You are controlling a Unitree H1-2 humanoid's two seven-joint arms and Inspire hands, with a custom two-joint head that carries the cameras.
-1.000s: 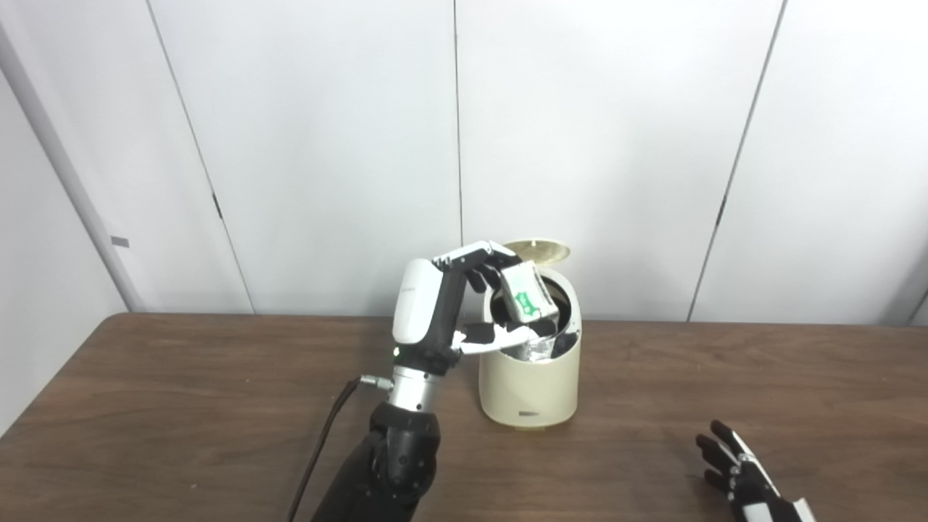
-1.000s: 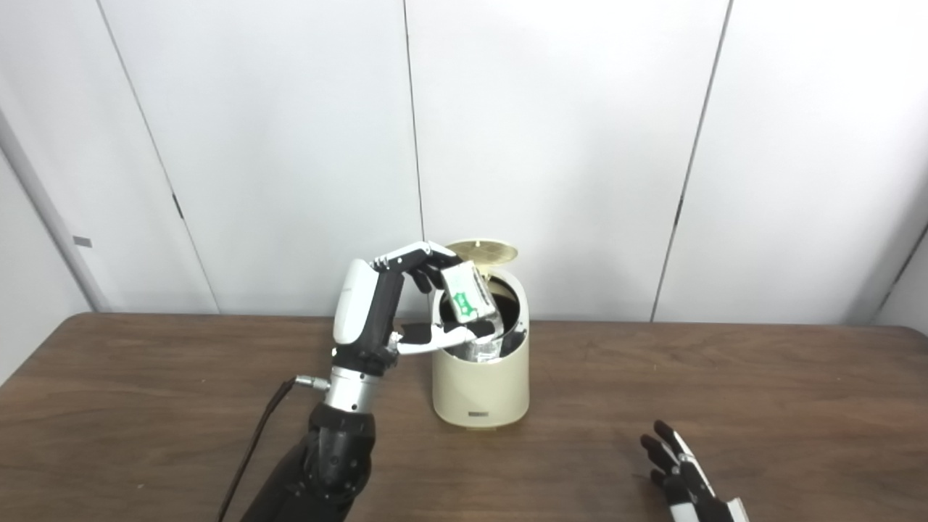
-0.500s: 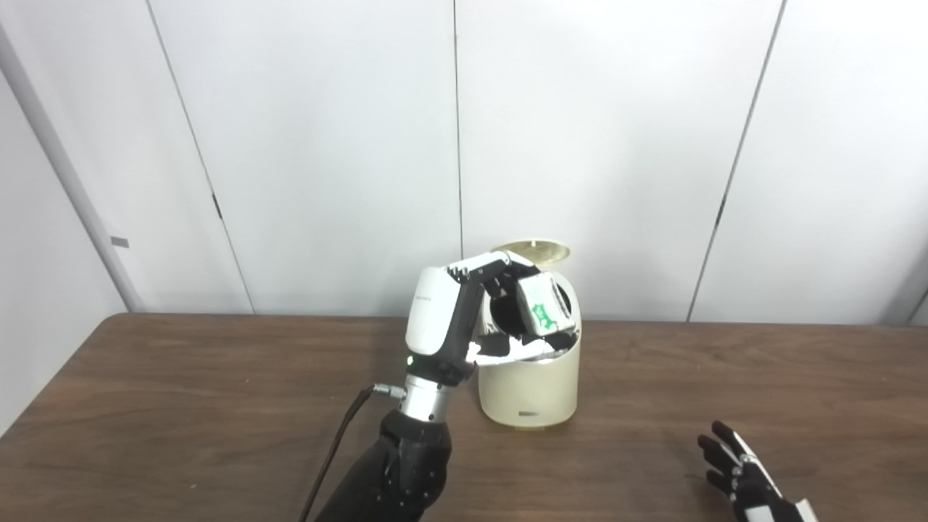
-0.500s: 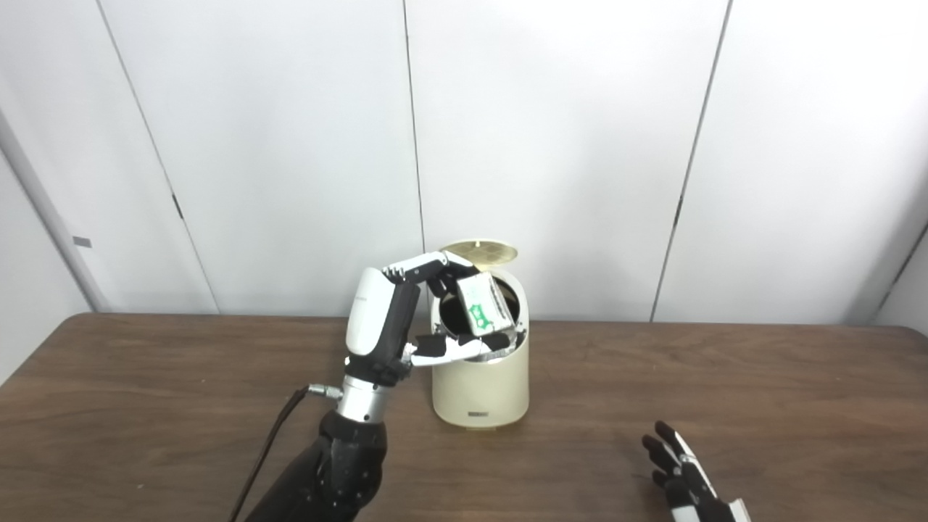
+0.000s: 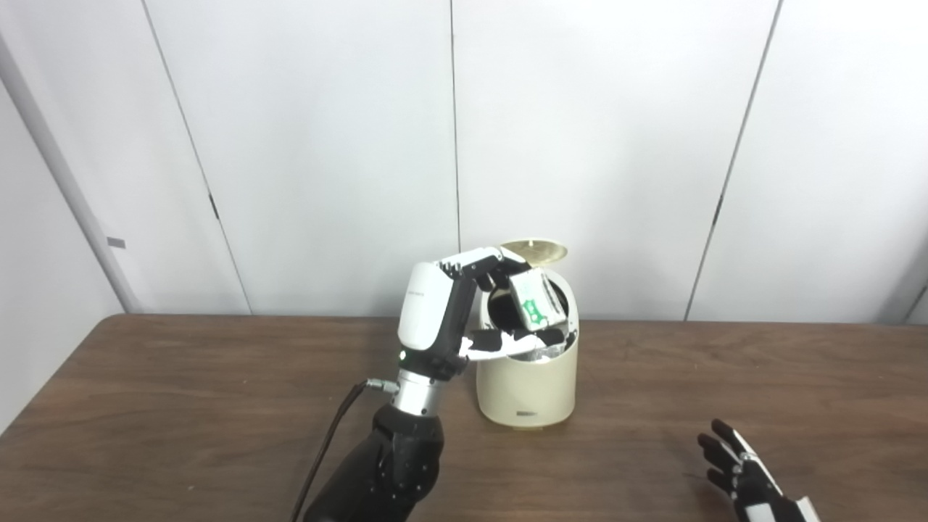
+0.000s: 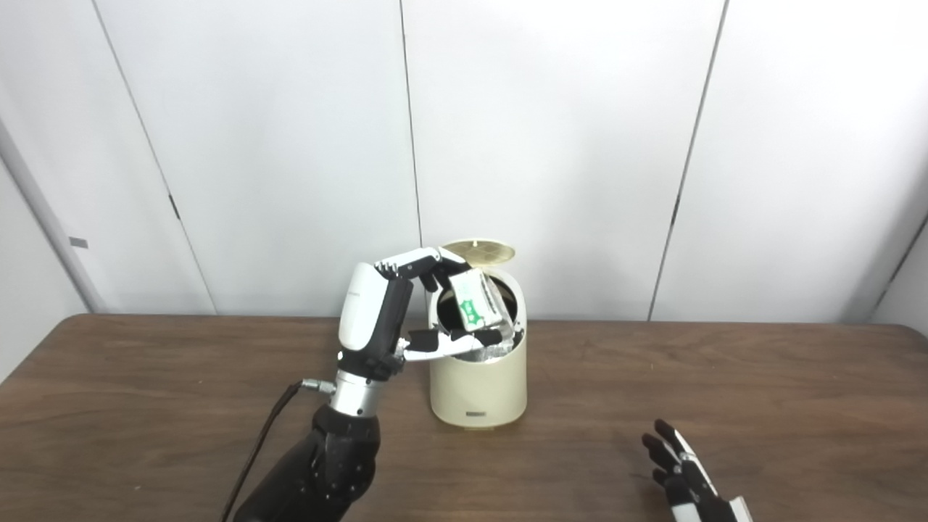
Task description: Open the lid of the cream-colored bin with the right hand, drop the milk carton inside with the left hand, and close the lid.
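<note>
Left hand grips milk carton over open bin; right hand released.

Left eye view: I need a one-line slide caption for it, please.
Left hand holds milk carton over open cream bin; right hand rests open.

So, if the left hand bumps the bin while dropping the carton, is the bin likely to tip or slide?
Probably it slides or rocks rather than tips: the bin is squat, with a broad base flat on the table. It looks like light plastic, so a push from the left hand near the rim could shift it. The raised lid adds some height at the back.
</note>
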